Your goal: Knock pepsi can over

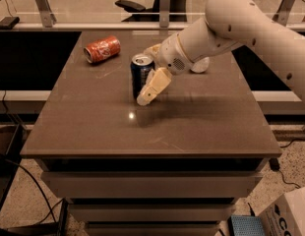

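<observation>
The pepsi can [140,77], dark blue with a silver top, stands upright near the middle of the brown table [93,127]. My gripper [148,75] is at the can's right side, open. One cream finger [153,86] lies against the can's front right and reaches down toward the tabletop, still above it. The other finger [152,49] shows behind the can's top. The white arm [231,28] comes in from the upper right.
An orange-red soda can [102,49] lies on its side at the table's back left. A white object [199,66] sits behind the arm at the back. A cardboard box [290,215] stands on the floor at lower right.
</observation>
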